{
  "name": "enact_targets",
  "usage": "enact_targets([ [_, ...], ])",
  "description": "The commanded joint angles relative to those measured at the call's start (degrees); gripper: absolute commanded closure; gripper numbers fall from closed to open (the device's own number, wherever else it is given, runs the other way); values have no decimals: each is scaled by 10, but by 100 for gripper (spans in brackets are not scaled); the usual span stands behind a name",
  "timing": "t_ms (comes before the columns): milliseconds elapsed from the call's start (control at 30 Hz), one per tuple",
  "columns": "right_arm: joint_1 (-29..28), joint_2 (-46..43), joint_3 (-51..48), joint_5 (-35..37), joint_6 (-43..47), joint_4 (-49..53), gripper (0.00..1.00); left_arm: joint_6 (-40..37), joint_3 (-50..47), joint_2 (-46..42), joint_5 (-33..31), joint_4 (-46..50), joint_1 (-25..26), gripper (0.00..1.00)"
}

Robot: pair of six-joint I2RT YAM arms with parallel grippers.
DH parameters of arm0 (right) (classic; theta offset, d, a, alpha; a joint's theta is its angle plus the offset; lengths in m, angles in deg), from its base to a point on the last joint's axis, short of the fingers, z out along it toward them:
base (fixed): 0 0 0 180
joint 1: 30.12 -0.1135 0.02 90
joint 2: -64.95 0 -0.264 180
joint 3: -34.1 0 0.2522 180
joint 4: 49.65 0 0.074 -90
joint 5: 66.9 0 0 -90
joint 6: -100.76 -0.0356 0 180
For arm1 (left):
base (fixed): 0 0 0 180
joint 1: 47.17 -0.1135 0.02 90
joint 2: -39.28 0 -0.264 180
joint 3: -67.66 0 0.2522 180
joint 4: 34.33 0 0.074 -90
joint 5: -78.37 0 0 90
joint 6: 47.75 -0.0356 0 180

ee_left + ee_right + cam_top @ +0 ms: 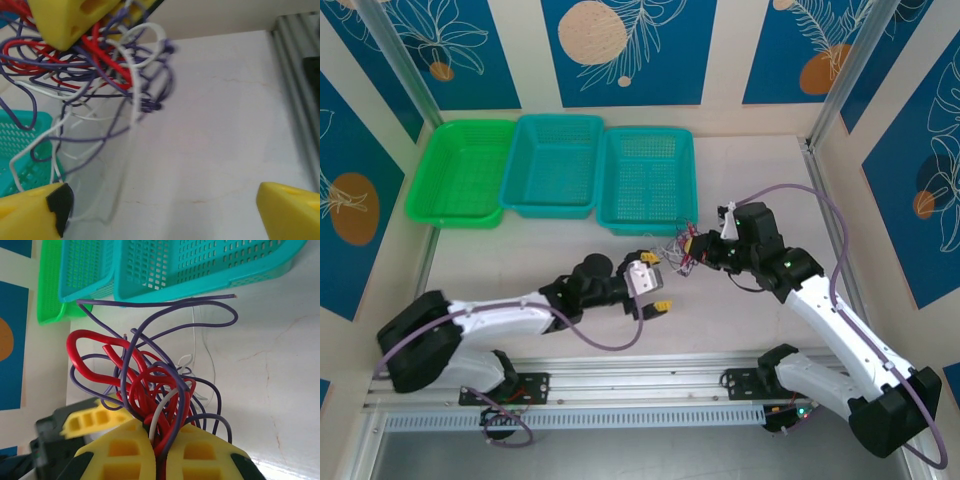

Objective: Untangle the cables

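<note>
Tangled red, purple and white cables [150, 385] grasped in the clenched right gripper [161, 435], left gripper [162, 207] spread wide, nothing grasped, at their near left.

A robot lab cell: patterned wall panels [620, 50], aluminium rail [640, 385], plastic baskets [558, 119].

The walls [720, 60] are cream and hung with deep blue panels [620, 50] bearing white leaf outlines and peach or orange discs. Silver metal posts [405, 60] stand at the two back corners. The counter [500, 262] is pale and faintly veined like marble, evenly lit, with a ribbed metal rail [640, 385] along its near edge.
</note>
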Motion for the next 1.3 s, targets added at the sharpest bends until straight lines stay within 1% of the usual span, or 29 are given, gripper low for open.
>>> enact_targets([
  [0,-11,-3,13,13,-9,3,100,-6,27,36,-63,-116,6,23],
  [33,-13,-3,12,13,-10,2,100,0,27,40,-68,-123,6,33],
  [67,-14,-4,10,16,-11,3,100,5,27,41,-73,-127,6,45],
  [167,-15,-5,3,42,-15,10,100,19,22,30,-69,-118,6,92],
  [200,-15,-4,0,60,-19,18,100,25,19,21,-66,-111,6,100],
  [233,-14,-5,-3,87,-25,27,100,32,15,10,-64,-104,6,100],
  [333,2,-3,-18,183,-56,72,93,67,-6,-34,-77,-90,6,100],
  [400,33,2,-41,215,-70,91,90,87,-21,-68,-94,-78,5,100],
  [433,59,4,-59,219,-74,92,89,95,-27,-89,-107,-64,4,100],
  [467,84,6,-76,216,-78,92,90,100,-31,-106,-120,-51,3,100],
  [567,193,11,-139,181,-87,75,91,127,-40,-162,-173,6,-5,100],
  [633,263,8,-173,156,-85,58,91,159,-44,-194,-218,51,-14,100],
  [700,304,3,-193,136,-79,45,92,191,-45,-216,-244,96,-30,100],
  [733,314,-1,-200,116,-71,30,92,206,-46,-225,-244,116,-41,100],
  [800,313,-6,-212,77,-62,5,92,231,-52,-237,-241,133,-61,100],
  [833,307,-5,-218,51,-50,-12,91,245,-55,-242,-237,137,-71,100],
  [900,284,-3,-218,40,-41,-19,87,278,-56,-243,-226,150,-92,100],
  [933,269,-3,-214,47,-38,-11,84,291,-57,-241,-219,159,-98,100],
  [967,256,-1,-206,54,-34,0,78,300,-58,-238,-217,164,-102,100],
  [1033,232,-8,-179,86,-27,44,56,316,-70,-236,-216,170,-104,100],
  [1133,210,-40,-140,93,-9,78,31,331,-82,-243,-216,183,-105,100],
  [1167,200,-54,-129,95,-5,81,27,334,-81,-249,-215,188,-106,100],
  [1200,187,-69,-118,97,-1,81,10,334,-77,-255,-214,198,-107,100],
  [1267,158,-90,-99,98,9,71,8,333,-57,-271,-213,221,-109,100],
])
